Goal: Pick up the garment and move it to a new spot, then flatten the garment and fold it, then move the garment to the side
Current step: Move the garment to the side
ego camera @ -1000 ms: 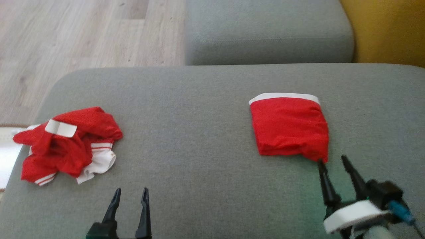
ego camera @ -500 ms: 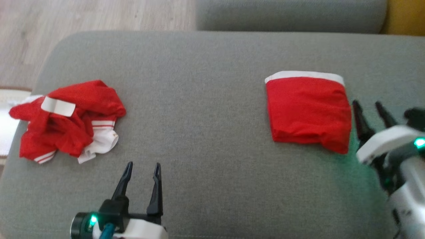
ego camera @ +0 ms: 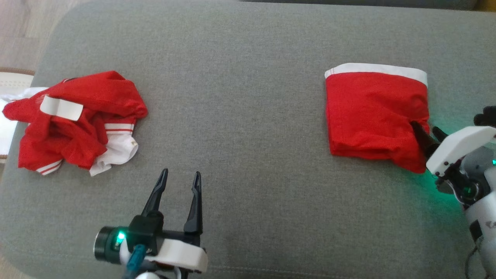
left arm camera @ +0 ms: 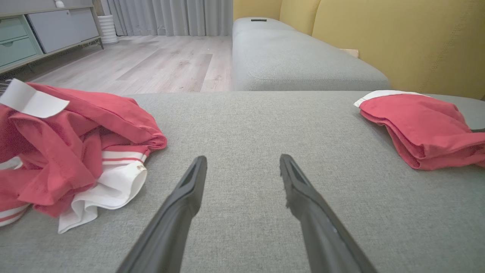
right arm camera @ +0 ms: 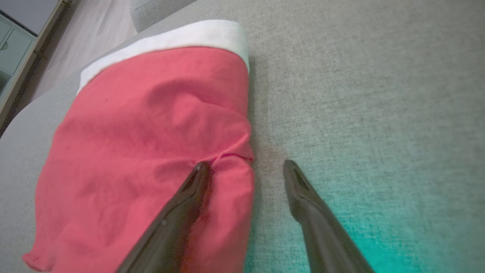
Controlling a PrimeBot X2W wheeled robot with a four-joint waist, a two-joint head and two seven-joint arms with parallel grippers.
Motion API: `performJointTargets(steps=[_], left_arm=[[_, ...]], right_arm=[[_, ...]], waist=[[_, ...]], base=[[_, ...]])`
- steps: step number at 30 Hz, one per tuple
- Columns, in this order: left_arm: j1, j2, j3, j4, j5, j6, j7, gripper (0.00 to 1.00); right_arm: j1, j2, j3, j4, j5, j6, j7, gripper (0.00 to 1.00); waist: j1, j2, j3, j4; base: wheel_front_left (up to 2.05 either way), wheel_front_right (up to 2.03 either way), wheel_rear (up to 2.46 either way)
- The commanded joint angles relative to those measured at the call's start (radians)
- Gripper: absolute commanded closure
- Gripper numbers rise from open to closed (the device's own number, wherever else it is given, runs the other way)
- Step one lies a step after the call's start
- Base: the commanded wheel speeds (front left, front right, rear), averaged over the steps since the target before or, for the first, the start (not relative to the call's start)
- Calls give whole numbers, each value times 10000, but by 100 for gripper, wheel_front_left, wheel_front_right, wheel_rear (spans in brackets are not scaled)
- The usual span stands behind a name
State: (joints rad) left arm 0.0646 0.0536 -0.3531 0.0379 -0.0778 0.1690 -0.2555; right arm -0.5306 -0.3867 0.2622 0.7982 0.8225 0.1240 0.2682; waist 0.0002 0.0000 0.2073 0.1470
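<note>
**Right pincer [ego camera: 423, 128] spread astride edge of folded garment [ego camera: 372, 112]; left pincer [ego camera: 181, 172] spread over cushion**

1. Grey cushion [ego camera: 252, 97]. It takes up nearly all of the head view. A strip of wooden floor [ego camera: 19, 23] shows at the upper left corner.

2. Crumpled garment [ego camera: 77, 124]. It lies in a loose heap at the left of the frame, close to the cushion's left edge. It is red with white striped trim, and a white label [ego camera: 61, 107] lies on its upper part.

3. Folded garment. It lies flat on the cushion at the right of the frame, well apart from the heap. It is a red rectangle with a white band [ego camera: 376, 68] along its upper edge. Its lower right corner bulges out of line.

4. My right pincer [right arm camera: 246, 165]. It enters from the right edge of the frame with its fingers parted and nothing pinched. In the right wrist view, one finger lies over the red cloth [right arm camera: 151, 132] and its tip meets a crease. The other finger is over bare cushion just beside the garment's edge. I cannot tell how hard it presses.

5. My left pincer [left arm camera: 242, 159]. It sits at the lower centre-left of the head view, fingers parted and pointing up the frame. Grey fabric shows between them, and it is apart from both garments.

6. A green light [ego camera: 121, 235] glows on my left wrist.
</note>
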Motion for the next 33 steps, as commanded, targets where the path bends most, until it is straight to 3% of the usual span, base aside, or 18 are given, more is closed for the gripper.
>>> performJointTargets(steps=[1,2,3,4,9,17,24,33], left_arm=[[-472,-34,170,-274,-41,118,-63,0],[-472,-34,170,-274,-41,118,-63,0],[-516,-34,147,-282,-46,137,-63,0],[-568,-34,122,-291,-49,155,-63,0],[-912,-34,-37,-380,-61,214,-63,0],[-1686,-34,-387,-774,19,340,-63,0],[-2939,-34,-995,-1302,269,424,-63,0],[-4015,-34,-1513,-1651,591,515,-63,0]], right_arm=[[-312,-153,326,-361,203,67,140,66],[-312,-153,326,-361,203,67,140,66],[-325,-213,442,-418,277,67,185,90],[-346,-298,539,-465,320,67,174,100],[-695,-1042,864,-652,263,67,-149,100],[-1767,-2776,1002,-603,-207,67,-450,100],[-2933,-4287,487,-42,-595,67,-847,100],[-3387,-5456,0,170,-717,67,-1162,100]], waist=[[-2,0,83,-18],[-2,0,83,-18],[-2,0,142,-35],[-2,0,194,-52],[-2,0,630,-268],[-2,0,1657,-935],[-2,0,2933,-1422],[-2,0,3932,-1656]], base=[[0,0,0],[0,0,0],[0,0,0],[0,0,0],[0,0,0],[0,0,0],[0,0,0],[0,0,0]])
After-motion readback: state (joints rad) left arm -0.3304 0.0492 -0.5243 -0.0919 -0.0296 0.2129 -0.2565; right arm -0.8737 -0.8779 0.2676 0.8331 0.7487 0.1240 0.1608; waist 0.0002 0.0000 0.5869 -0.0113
